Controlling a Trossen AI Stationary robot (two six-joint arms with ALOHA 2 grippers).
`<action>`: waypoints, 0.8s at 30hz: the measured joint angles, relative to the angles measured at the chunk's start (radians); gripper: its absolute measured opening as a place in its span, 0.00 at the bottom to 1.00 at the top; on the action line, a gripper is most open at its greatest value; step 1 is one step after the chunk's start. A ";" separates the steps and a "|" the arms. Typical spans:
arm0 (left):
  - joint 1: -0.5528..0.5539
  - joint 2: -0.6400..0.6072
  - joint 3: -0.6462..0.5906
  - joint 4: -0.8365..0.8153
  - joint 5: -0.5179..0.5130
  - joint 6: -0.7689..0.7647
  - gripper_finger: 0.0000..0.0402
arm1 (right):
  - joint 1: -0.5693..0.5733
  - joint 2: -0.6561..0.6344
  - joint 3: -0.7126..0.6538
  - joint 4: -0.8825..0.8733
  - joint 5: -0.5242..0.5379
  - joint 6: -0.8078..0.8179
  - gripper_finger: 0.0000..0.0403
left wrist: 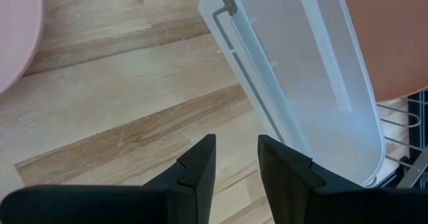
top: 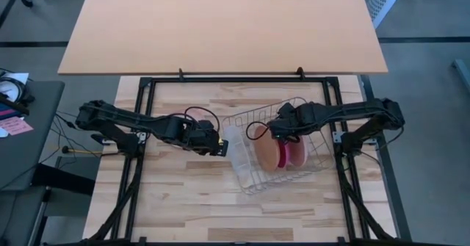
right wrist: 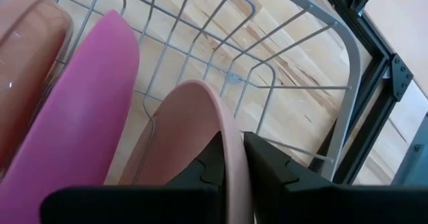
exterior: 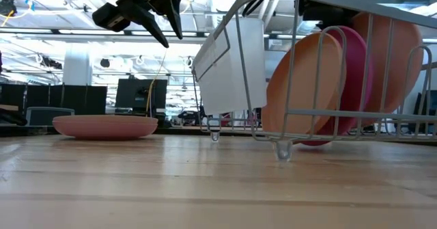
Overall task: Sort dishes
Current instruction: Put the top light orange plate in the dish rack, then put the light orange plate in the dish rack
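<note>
Now, at the rack [top: 283, 147] on the table's right half: R gripper [right wrist: 231, 158] inside it, jaws nearly closed, pinching the rim of a pale pink plate [right wrist: 190, 140] standing on edge betw. the wires. Magenta plate [right wrist: 83, 110] upright just beside it, then an orange plate [right wrist: 27, 70] next in the row, seen in the R wrist view. In low view, orange plate [exterior: 304, 85] in front, magenta [exterior: 355, 72] behind, another orange-pink one [exterior: 399, 58] farther back, all leaning in the rack slots. White tray [top: 239, 154] clipped to the rack's left end, tilted. L gripper [left wrist: 234, 160] raised above bare wood just left of that tray, jaws slightly apart, holding nothing. One more pink plate [exterior: 106, 125] lying flat on the table [top: 183, 202], well apart from the rack, below the L arm in low view; hidden under that arm in the high view.
</note>
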State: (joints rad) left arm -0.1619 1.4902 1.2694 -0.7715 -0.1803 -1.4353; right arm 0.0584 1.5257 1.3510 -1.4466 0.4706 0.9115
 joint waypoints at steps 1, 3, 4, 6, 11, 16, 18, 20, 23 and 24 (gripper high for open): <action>0.000 0.000 0.000 0.000 0.002 0.001 0.27 | 0.000 0.000 0.000 0.000 0.000 0.000 0.13; 0.000 0.000 0.000 0.000 0.006 0.011 0.27 | 0.000 0.000 0.000 0.000 0.000 0.000 0.13; 0.000 0.000 0.000 0.000 0.006 0.018 0.27 | 0.000 0.000 0.000 0.001 0.000 0.000 0.13; 0.000 0.000 0.000 0.000 0.009 0.018 0.27 | 0.000 0.000 0.000 0.001 0.000 0.000 0.14; 0.000 0.000 0.000 0.000 0.010 0.018 0.27 | 0.001 0.000 0.001 0.004 -0.002 -0.002 0.21; 0.000 0.000 0.000 -0.001 0.010 0.018 0.27 | 0.001 0.000 0.002 0.003 -0.002 -0.002 0.30; 0.000 0.000 0.000 -0.001 0.010 0.018 0.27 | -0.001 0.000 0.002 0.003 -0.002 -0.003 0.34; 0.000 0.000 0.000 -0.001 0.010 0.018 0.27 | -0.001 0.000 0.002 0.002 -0.002 -0.002 0.38; 0.000 0.000 0.000 -0.001 0.010 0.018 0.27 | -0.001 0.000 0.002 0.000 -0.002 -0.002 0.43; 0.000 0.000 0.000 -0.001 0.010 0.018 0.27 | -0.001 0.000 0.002 -0.004 -0.002 -0.002 0.45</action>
State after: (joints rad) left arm -0.1619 1.4902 1.2694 -0.7727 -0.1703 -1.4170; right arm 0.0570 1.5253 1.3532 -1.4502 0.4690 0.9092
